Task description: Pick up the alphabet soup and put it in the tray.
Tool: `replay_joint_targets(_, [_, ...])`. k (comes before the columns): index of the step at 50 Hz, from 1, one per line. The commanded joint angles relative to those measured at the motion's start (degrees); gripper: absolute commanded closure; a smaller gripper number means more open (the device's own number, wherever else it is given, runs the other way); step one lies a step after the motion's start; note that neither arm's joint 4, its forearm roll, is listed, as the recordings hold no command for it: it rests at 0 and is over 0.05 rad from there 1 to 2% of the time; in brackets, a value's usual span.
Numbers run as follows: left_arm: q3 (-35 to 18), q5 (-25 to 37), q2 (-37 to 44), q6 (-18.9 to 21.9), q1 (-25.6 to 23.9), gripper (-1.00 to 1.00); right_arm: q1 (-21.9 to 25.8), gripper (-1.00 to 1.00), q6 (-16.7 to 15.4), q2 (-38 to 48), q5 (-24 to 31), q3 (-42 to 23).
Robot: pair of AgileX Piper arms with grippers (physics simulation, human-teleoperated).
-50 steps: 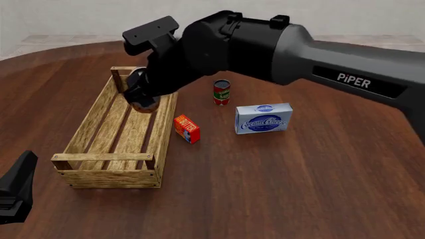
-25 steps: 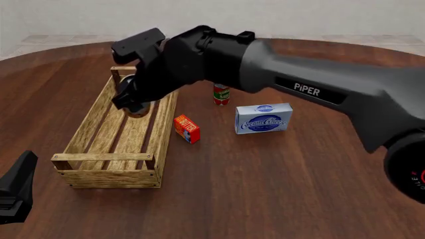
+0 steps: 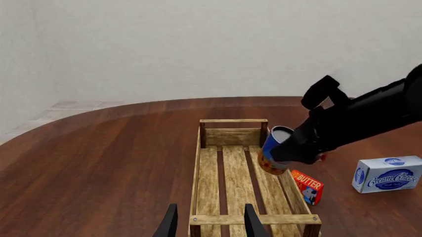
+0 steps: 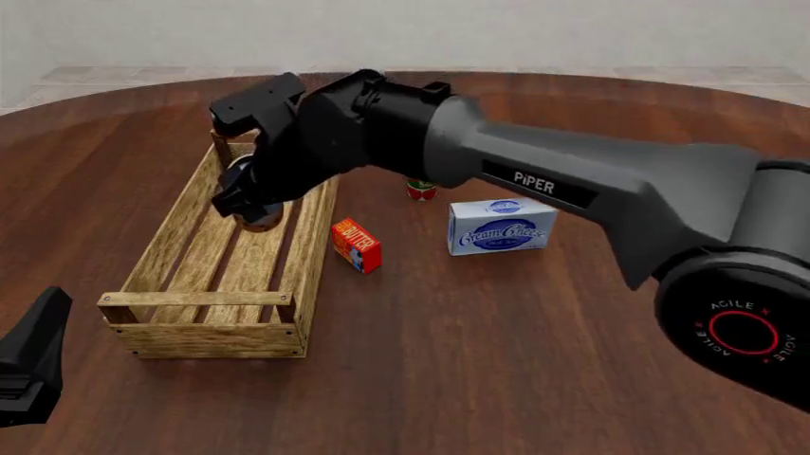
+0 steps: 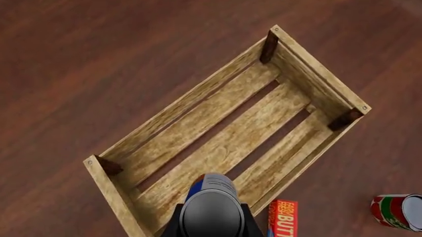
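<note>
Over the far half of the tray (image 4: 177, 232) I have the right gripper (image 4: 248, 201) hanging with the alphabet soup (image 3: 274, 153) pinched between its fingers, the can tilted and held clear above the slats, not touching them. In the left wrist view the can sits just inside the tray's right long wall, close to the far end board and its corner post. In the right wrist view I look straight down past the can's grey end (image 5: 212, 213) onto the slatted floor, with both long walls and three corner posts showing around it. The near half of the tray floor lies open below and toward me.

Just outside that right wall stands the butter box (image 4: 356, 245), near the rail but apart from it. The small red and green can (image 5: 398, 211) and the cream cheese box (image 4: 503, 225) sit further right, well apart from the tray.

My left gripper (image 3: 209, 223) waits low at the tray's near end, its two fingers spread with nothing between them, pointing along the tray's length
</note>
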Motion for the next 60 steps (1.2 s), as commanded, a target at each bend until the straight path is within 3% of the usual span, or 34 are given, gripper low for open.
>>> replay_joint_targets(1, [0.0, -0.1, 0.0, 0.0, 0.1, -1.00, 0.2, 1.00, 1.4, 1.2, -0.2, -0.5])
replay_joint_targets(60, [0.0, -0.1, 0.0, 0.0, 0.1, -1.00, -0.8, 1.00, 2.5, 10.1, -0.7, -3.7])
